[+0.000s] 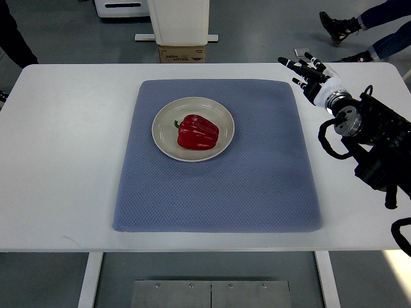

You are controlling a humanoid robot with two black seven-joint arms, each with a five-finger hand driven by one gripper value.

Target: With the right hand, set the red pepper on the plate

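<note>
Your right hand (309, 72) hangs over the table's (58, 160) far right corner, fingers spread and empty, well apart from the plate (164, 140). There the red pepper (198, 132) lies on its side, glossy, lobed, green stem pointing left, with the blue mat (257, 179) under the plate.

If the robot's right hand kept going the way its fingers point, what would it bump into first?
Probably nothing. The right hand, fingers spread and empty, points up and left over bare white table toward its far edge. The red pepper on the plate lies off that line.
</note>
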